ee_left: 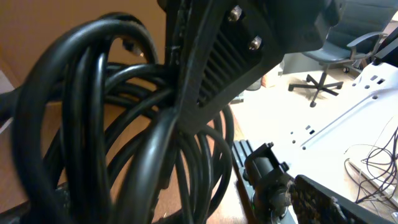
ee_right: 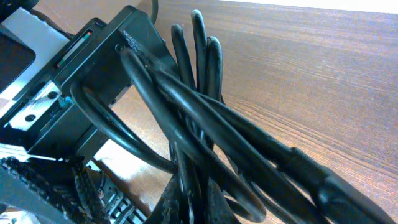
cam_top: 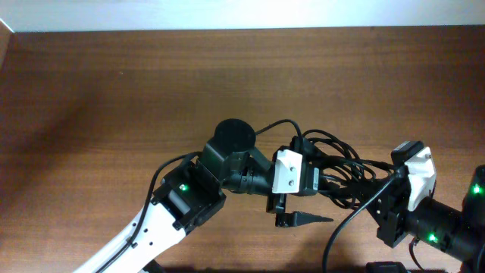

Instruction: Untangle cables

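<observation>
The cables (cam_top: 337, 171) are being carried as one tangled bundle between the two arms, over the right-centre of the table (cam_top: 114, 91). In the right wrist view they are being held up off the wood rather than lying on it. The right gripper (cam_top: 377, 191) is being pressed together on one end of the bundle (its fingertips are hidden behind the cords, so the exact bite cannot be made out). The left gripper (cam_top: 322, 196) is being held with its jaws wide apart, clamped on nothing. In the left wrist view one ribbed finger (ee_left: 217, 68) is being passed through several loops, which are draping round it.

The cords are being judged light, limp and springy. They are likely to sag wherever they are not being supported, to slide on their smooth jackets, and to catch on each other and on that finger. A single strand is probably best taken where it leaves the mass, not in the thick of the crossings.

In appearance they are being shown as round, black and slightly glossy, coiled in overlapping loops. How many there are cannot be counted, but a moulded plug end can be made out.
</observation>
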Controlling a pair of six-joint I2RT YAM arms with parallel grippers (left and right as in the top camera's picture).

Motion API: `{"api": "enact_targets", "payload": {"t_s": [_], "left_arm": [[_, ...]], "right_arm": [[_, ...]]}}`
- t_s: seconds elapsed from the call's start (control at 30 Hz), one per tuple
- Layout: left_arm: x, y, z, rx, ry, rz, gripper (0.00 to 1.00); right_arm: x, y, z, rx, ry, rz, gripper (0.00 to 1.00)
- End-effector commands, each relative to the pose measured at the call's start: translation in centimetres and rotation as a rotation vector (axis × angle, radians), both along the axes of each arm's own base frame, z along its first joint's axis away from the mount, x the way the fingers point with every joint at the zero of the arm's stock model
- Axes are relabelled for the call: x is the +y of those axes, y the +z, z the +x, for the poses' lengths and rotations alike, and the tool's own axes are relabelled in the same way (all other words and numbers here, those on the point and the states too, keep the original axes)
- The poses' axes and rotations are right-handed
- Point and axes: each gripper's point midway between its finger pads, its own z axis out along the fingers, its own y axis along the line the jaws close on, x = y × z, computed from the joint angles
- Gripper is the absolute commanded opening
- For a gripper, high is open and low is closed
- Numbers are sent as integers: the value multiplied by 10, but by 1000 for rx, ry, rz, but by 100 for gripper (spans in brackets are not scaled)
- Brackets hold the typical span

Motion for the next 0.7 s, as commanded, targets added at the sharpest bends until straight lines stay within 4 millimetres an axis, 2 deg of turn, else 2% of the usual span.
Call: {"api": "enact_targets", "payload": {"t_s": [0.0,0.2,0.3,0.47,0.67], "left_arm": [[-3,5,-5,2,-16,-9,99],[-3,5,-4,2,-16,-8,99],[-3,5,-4,2,-16,-9,99],[-1,-4,-6,37,-16,27,98],[-1,-3,-6,34,-15,24,99]], "right_arm": [[0,2,0,-11,0,6,4],[-11,-4,7,-11,-64,-49,4],[-28,-12,14,-5,-149,-123,4],[-28,-13,13,3,-150,-126,4],[-29,-14,13,3,-156,-131,4]]}}
